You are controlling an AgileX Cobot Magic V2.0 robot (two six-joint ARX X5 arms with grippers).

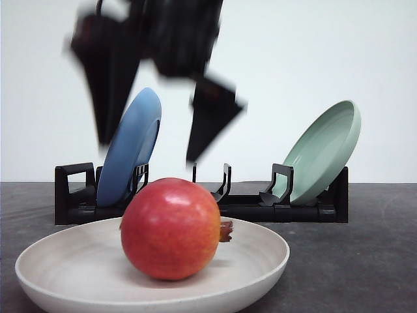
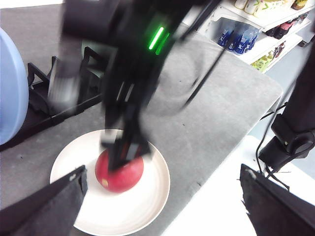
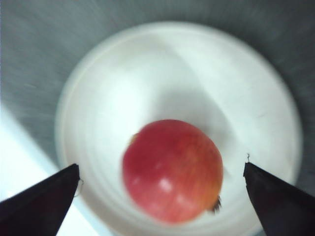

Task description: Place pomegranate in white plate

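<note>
At far left of the front view, a black rack (image 1: pixel 78 195) stood on the grey worktop (image 1: pixel 365 261) w/ a blue plate (image 1: pixel 130 156) leaning in it. Moving right, the right hand (image 1: pixel 153 147) hung blurred above, its 2 fingers spread wide & gripping nothing, clear of the fruit. Directly below, the pomegranate (image 1: pixel 171 228) sat in the white plate (image 1: pixel 260 261), touching the plate floor, crown pointing right. Further right, a pale green plate (image 1: pixel 326 153) leaned at the rack's other end.

Right wrist view backed this up: pomegranate (image 3: pixel 172 169) between but apart from both finger tips, resting inside the plate (image 3: pixel 113 88). In the left wrist view the left hand (image 2: pixel 162 196) was also released, fingers wide, holding nothing, looking down on the fruit (image 2: pixel 119 172) and the other arm (image 2: pixel 128 73) above it.

Task looked basically done. Risks, as I'd judge: the fruit is round & lies off-centre, so a clipped finger on retreat could roll it toward the rim or out. The plate sits near the worktop edge in the left wrist view; a knock might shove it off.
</note>
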